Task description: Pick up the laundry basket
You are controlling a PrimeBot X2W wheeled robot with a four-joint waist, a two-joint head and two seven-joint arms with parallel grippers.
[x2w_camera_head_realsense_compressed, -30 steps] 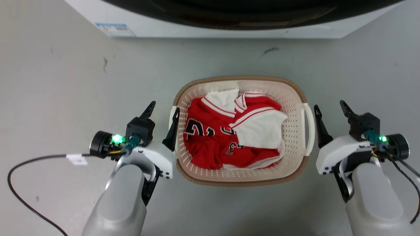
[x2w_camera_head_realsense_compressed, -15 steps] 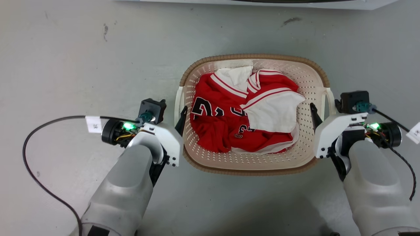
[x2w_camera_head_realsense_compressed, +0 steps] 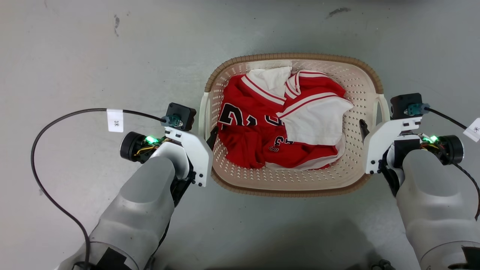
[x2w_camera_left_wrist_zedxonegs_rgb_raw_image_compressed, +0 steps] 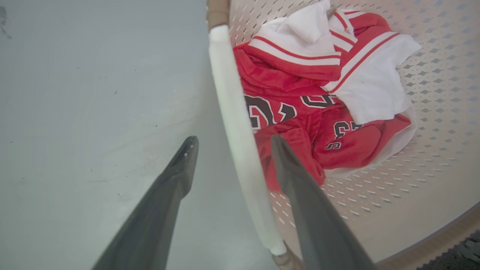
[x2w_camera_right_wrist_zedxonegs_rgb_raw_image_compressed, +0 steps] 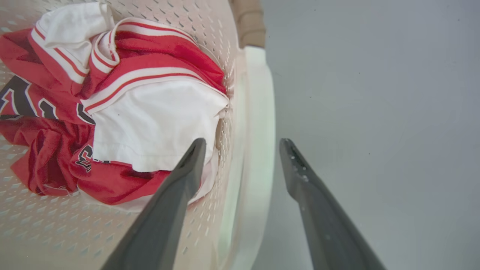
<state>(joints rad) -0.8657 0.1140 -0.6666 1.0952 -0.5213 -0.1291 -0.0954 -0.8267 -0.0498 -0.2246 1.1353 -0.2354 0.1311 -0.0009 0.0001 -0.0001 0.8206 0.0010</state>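
The laundry basket [x2w_camera_head_realsense_compressed: 292, 57], cream with a brown rim, sits on the grey floor and holds a red and white jersey [x2w_camera_head_realsense_compressed: 277, 127]. My left gripper [x2w_camera_head_realsense_compressed: 203, 128] is open and straddles the basket's left white handle [x2w_camera_head_realsense_compressed: 203, 112]. In the left wrist view the handle [x2w_camera_left_wrist_zedxonegs_rgb_raw_image_compressed: 232, 112] runs between the two fingers, one over the floor, one over the basket [x2w_camera_left_wrist_zedxonegs_rgb_raw_image_compressed: 431, 93]. My right gripper [x2w_camera_head_realsense_compressed: 375, 120] is open astride the right handle [x2w_camera_head_realsense_compressed: 382, 107]. In the right wrist view that handle [x2w_camera_right_wrist_zedxonegs_rgb_raw_image_compressed: 255, 112] lies between the fingers of my right gripper [x2w_camera_right_wrist_zedxonegs_rgb_raw_image_compressed: 243, 142]. Neither gripper pinches its handle.
A black cable [x2w_camera_head_realsense_compressed: 48, 123] with a white tag [x2w_camera_head_realsense_compressed: 114, 120] loops over the floor to the left of my left arm. Another tagged cable [x2w_camera_head_realsense_compressed: 450, 118] leaves my right wrist. Bare grey floor [x2w_camera_head_realsense_compressed: 112, 56] surrounds the basket.
The head camera has tipped down, so the washing machine left the top of the view. Both grippers have come in from beside the basket and dropped over its two handles.
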